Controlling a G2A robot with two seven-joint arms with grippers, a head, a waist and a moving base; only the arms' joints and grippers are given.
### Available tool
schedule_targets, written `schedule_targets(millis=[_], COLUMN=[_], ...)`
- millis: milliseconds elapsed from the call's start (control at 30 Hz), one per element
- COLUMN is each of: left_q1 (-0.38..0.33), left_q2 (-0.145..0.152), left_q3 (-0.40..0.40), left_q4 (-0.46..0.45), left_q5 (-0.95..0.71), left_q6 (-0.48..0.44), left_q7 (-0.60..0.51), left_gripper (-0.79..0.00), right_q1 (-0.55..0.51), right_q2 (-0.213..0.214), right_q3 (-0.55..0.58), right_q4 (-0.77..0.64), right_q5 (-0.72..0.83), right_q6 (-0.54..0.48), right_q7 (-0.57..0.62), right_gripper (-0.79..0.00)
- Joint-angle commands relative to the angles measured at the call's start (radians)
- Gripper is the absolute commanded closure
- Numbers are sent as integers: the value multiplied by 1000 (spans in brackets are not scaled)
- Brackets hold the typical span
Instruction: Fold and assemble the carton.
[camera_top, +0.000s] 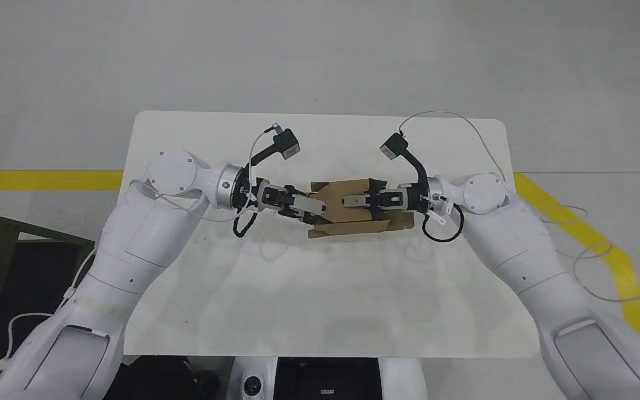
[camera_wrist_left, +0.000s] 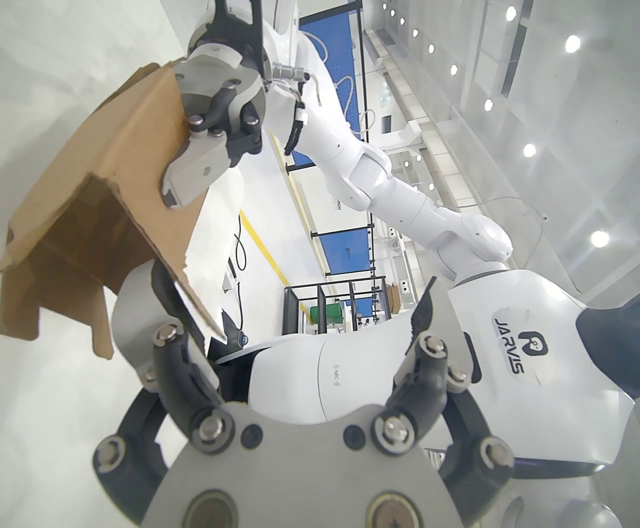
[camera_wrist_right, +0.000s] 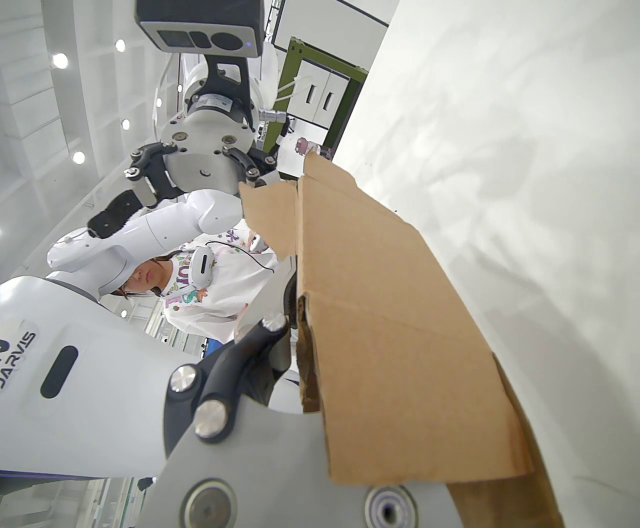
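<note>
Closest to the lens, the left pincer (camera_wrist_left: 295, 310) stood wide open. Its near finger (camera_wrist_left: 135, 310) lay against the free edge of a loose flap (camera_wrist_right: 267, 215) and its other finger was well clear. As I judge it, it was placed to push that flap inward rather than to hold anything.

The bench (camera_top: 300, 300) spread broad and white under both arms. It had bare surface toward the robot and to either side, so there looked to be room to turn the work or set it down.

The carton (camera_top: 355, 226) hung between the two arms over the middle of the bench. It was half formed, its brown walls opened into a tube and its end flaps sticking out. Whether its lower edge touched the bench I could not tell.

The right pincer (camera_top: 360, 200) was clamped on one wall of the carton, its outer finger (camera_wrist_left: 190, 175) flat on the outside face. This was probably to steady the shape while the other arm folded. The flap's ragged edge sat just beside the left pincer, a short push from closing.
</note>
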Motion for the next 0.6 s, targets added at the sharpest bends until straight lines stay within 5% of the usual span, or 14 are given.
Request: schedule_targets(millis=[0, 567], left_q1=[4, -39], left_q2=[-1, -27], left_q3=[-1, 49], left_q4=[-9, 5], left_q5=[-5, 17], left_q6=[1, 1], left_q7=[9, 47], left_gripper=[-785, -785], right_q1=[1, -3], right_q2=[-4, -22], right_q3=[-2, 10], right_q4=[0, -9], right_q5=[-3, -19], right_q6=[1, 10], right_q7=[-4, -11], right_gripper=[0, 0])
